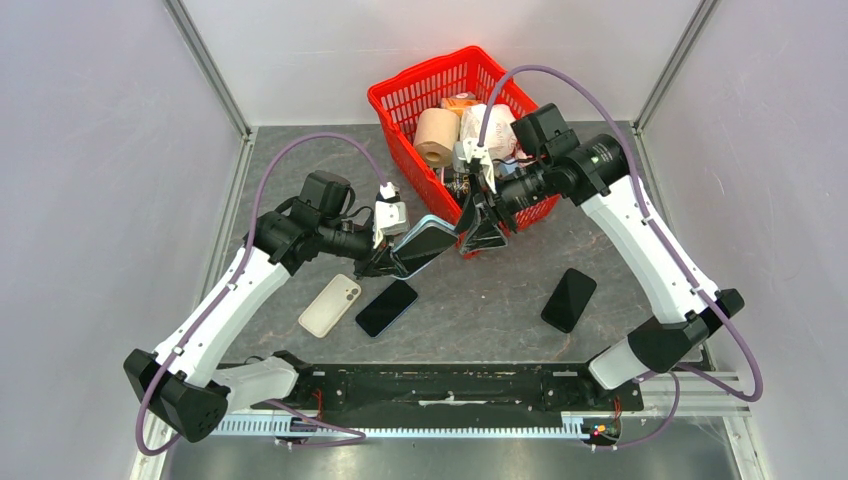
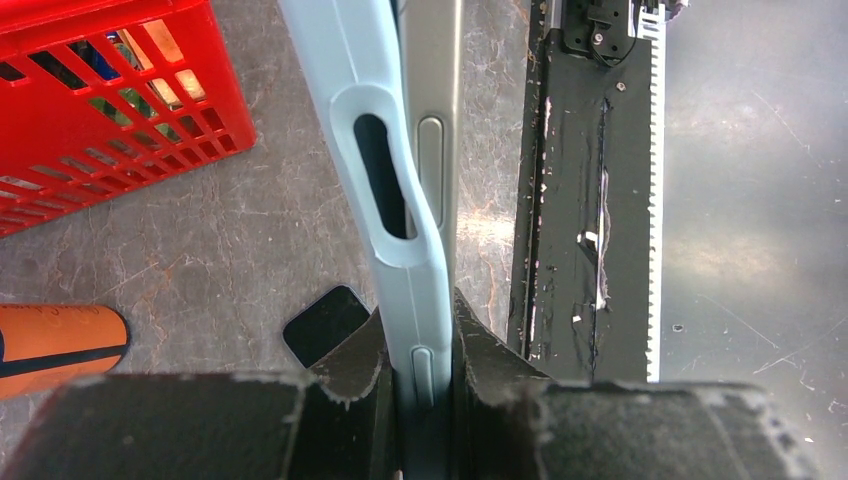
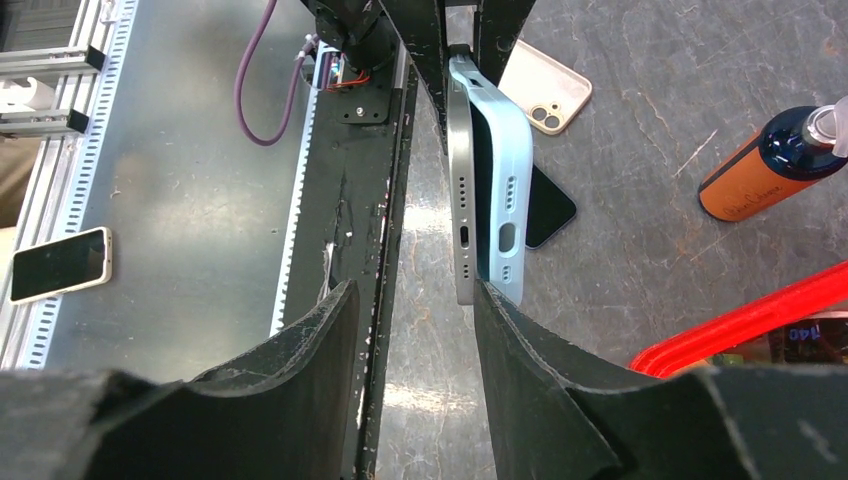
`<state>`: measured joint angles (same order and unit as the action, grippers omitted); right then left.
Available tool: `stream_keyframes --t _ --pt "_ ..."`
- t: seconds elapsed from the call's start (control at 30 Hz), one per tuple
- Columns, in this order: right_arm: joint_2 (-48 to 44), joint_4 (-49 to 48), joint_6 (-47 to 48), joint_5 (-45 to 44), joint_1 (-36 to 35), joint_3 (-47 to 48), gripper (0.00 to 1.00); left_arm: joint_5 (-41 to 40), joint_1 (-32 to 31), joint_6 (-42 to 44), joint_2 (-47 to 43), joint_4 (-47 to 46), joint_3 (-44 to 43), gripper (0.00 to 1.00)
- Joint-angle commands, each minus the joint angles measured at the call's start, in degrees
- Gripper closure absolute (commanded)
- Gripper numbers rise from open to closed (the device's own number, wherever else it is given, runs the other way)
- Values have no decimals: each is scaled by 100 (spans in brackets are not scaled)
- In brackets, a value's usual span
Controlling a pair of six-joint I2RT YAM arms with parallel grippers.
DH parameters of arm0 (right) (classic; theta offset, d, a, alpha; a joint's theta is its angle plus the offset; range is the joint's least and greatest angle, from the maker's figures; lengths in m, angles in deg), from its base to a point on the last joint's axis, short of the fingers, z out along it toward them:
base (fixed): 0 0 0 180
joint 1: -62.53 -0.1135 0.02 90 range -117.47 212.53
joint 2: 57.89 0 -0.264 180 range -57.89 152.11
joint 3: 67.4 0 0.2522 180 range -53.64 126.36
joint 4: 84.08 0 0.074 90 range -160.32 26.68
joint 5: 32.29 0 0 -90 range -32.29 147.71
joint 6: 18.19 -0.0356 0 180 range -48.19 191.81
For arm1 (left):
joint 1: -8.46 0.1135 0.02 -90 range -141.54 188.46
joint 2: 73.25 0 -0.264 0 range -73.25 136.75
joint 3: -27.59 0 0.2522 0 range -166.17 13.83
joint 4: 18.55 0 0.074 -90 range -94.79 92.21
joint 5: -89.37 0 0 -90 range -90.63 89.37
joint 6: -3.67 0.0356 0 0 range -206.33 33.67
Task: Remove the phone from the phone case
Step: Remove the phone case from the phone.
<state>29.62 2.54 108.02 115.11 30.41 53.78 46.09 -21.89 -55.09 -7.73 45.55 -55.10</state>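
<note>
Above the middle of the table point(image 1: 480, 300), just near of the red basket point(image 1: 400, 100), the phone point(image 2: 442, 90) is held in the air inside its light blue phone case point(image 2: 350, 60). One end of the pair is pinched firmly by the left claw point(image 2: 420, 345), whose fingers are closed on the back of the case and on the front of the phone.

The long axis is laid from this claw on the left toward the right claw point(image 3: 412, 295), on the right and slightly farther. The free end, the one with the charging port, is therefore pointed straight at the right claw. The fingers of this claw are kept apart and nothing is gripped by them. The free end is found just beyond their tips, against or very close to one finger and well apart from the other.

At this end a dark gap is seen between the metal edge of the phone and the case, so the phone is judged to be partly loose. The right claw is clearly the nearer one to the free end, and the separating is expected to be done there.
</note>
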Motion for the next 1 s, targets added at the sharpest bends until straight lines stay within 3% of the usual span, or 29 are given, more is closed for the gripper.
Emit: stream_keyframes --t 0.0,0.43,0.77,0.8,0.9,0.97 --pt "50 -198 -87 186 -39 140 47 343 20 -213 -161 -451 -60 98" --pt "131 -534 -372 -20 -211 -103 49 433 20 -419 -133 -658 -60 98" --pt "361 -847 -566 -160 -516 -432 56 233 20 -1259 -77 -1482 18 98" --pt "374 -865 -583 -160 -544 -475 60 142 20 -1396 -74 -1609 40 98" --pt "446 -861 -587 -180 -591 -520 85 -42 29 -1680 -62 -1860 68 98" --pt "447 -838 -606 -320 -592 -499 93 -43 67 -1821 -64 -1952 89 98"
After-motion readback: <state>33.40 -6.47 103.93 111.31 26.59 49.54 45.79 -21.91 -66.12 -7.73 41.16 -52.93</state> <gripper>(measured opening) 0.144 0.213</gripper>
